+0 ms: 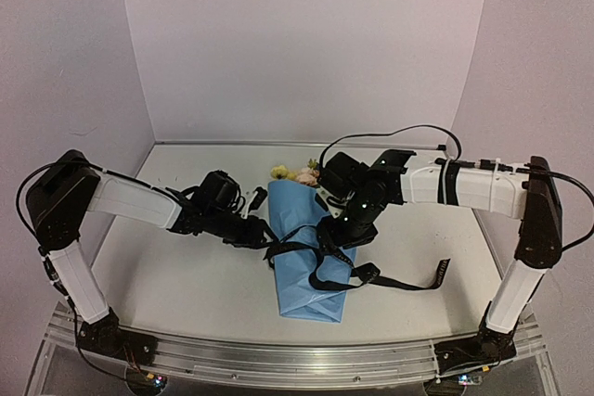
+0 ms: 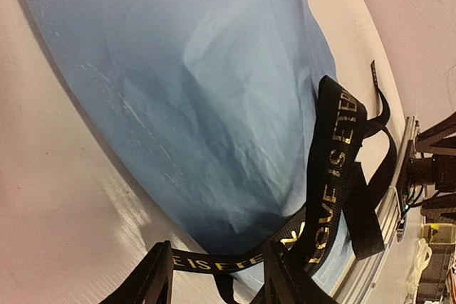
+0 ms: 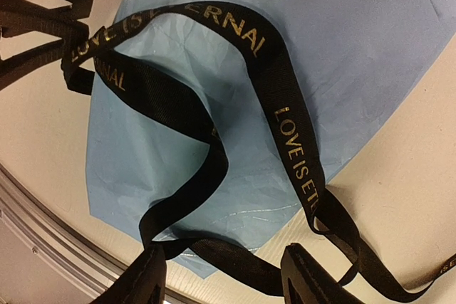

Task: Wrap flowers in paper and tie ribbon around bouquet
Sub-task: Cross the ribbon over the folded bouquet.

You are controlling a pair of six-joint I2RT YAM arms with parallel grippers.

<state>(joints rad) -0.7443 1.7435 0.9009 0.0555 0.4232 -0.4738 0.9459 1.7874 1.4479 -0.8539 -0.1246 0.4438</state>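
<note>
i see flowers wrapped in paper, bouquet formed. ribbon looped loosely across, no knot yet. left gripper, right gripper both spread, ribbon merely draped between fingers.

The paper is thin, matt and light blue, creased and crinkled throughout. The ribbon is black woven cloth with a visible weave and dull gold printed lettering. The table is smooth and pale with a faint sheen, and its front rail is ribbed bare metal.
</note>
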